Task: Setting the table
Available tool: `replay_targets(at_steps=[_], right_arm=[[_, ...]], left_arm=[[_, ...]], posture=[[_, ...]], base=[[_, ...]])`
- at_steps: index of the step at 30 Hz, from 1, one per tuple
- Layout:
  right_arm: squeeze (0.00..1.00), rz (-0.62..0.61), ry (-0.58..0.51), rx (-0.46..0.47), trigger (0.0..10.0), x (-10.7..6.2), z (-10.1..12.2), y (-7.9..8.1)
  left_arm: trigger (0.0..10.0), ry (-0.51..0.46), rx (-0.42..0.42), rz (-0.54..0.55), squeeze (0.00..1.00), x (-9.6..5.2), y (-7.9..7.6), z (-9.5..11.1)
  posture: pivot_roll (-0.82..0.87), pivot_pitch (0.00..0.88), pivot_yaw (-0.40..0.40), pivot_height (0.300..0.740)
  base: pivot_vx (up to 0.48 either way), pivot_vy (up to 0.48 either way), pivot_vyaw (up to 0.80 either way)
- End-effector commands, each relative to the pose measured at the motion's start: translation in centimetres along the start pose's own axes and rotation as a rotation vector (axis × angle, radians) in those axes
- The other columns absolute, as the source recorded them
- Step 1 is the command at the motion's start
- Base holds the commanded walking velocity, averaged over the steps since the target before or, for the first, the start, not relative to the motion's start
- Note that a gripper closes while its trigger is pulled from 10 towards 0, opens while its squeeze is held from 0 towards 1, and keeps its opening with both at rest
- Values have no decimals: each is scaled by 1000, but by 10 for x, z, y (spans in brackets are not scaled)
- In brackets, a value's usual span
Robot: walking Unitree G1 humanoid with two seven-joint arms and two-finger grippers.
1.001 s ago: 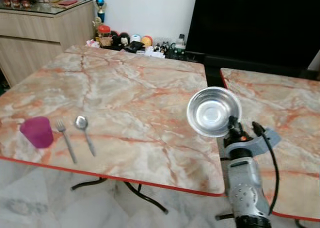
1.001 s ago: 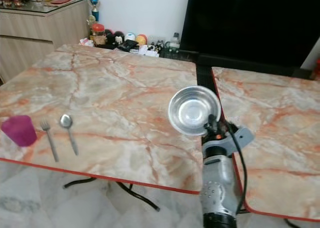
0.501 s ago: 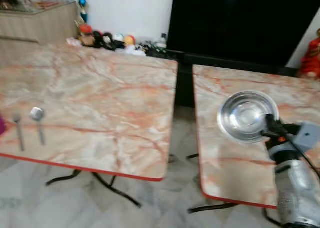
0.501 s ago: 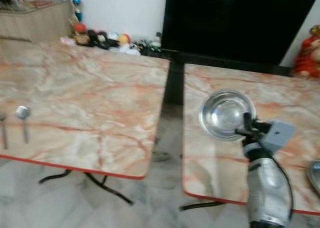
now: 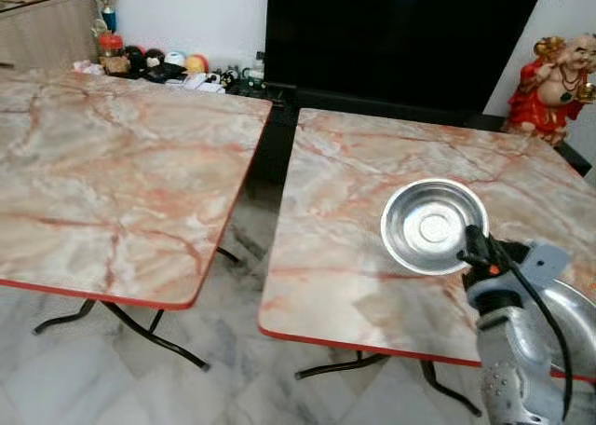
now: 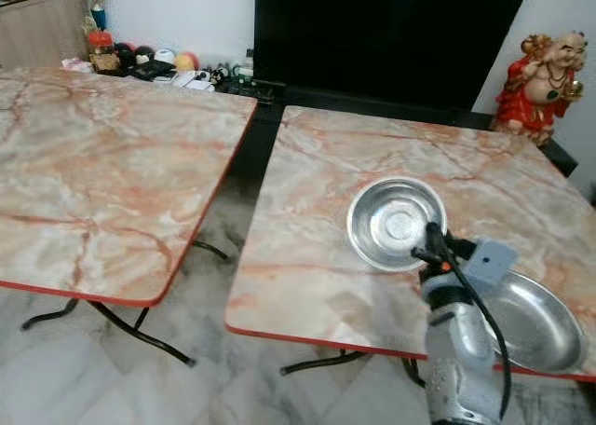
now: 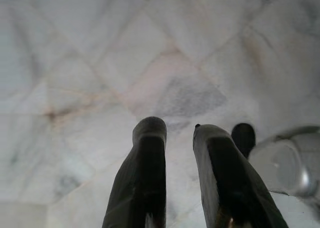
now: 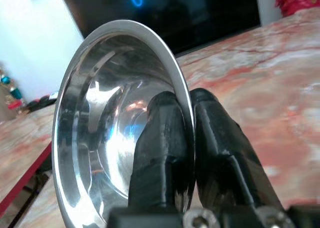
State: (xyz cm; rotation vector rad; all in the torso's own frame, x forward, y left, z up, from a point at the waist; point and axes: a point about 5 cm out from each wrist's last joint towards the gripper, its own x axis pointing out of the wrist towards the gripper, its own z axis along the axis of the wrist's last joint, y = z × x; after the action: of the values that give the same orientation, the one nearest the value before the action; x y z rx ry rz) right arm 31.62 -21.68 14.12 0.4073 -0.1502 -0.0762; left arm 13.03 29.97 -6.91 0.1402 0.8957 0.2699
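The bowl [image 6: 396,224] is held by the right end effector [image 6: 430,245], whose two black fingers [image 8: 160,138] pinch the near rim, one inside and one outside the steel wall. It hangs above the right desk [image 6: 317,173], hollow side tilted toward the camera, not yet resting on the marble.

What the next move turns on is where the bowl lies relative to the setting place. The left desk [image 5: 112,164] is off to the robot's left across a gap of floor, while the right desk is directly beneath the bowl. A second steel dish [image 6: 531,322] sits at that desk's near edge, just to the right of the forearm and partly behind it. So if the bowl is to go down here, the bare marble lies ahead and to the left of the end effector, away from the dish (the side to avoid is the right). The bowl is round, so it has no long axis to line up; what counts is its tilt, since the rim must be brought level before release, or it could land on edge and rock.

The right arm is plainly the nearer one, as it already carries the bowl. The left end effector [image 7: 180,153] hangs idle over the tiled floor [image 7: 100,63], its fingers narrowly parted and holding nothing.
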Motion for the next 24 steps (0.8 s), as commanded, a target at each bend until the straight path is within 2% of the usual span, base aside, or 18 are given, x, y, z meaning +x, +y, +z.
replay_targets(at_steps=[1,8,15,19,22,24], right_arm=[[0,-48,-51,20,10000,-1,9,-8],[0,-60,-87,47,10000,0,14,-2],[0,-141,-96,100,10000,-10,18,-8],[0,-121,-85,136,10000,-13,27,-1],[0,-128,-18,57,10000,-14,28,-2],[0,-138,13,82,10000,-10,34,-1]], left_arm=[[10000,7,7,-23,0,0,-6,-1],[10000,-14,9,-24,0,3,-8,8],[10000,-11,7,-22,0,3,-11,6],[10000,1,7,-22,0,2,-11,2],[10000,4,7,-22,0,2,-11,1],[10000,3,8,-23,0,2,-10,2]], posture=[[109,19,-16,740],[102,13,-18,740],[97,19,-26,740],[87,22,-29,740],[87,23,-30,740],[82,26,-27,740]], base=[[0,-472,0],[0,-461,0],[0,0,0],[0,0,0],[0,0,0],[0,0,0]])
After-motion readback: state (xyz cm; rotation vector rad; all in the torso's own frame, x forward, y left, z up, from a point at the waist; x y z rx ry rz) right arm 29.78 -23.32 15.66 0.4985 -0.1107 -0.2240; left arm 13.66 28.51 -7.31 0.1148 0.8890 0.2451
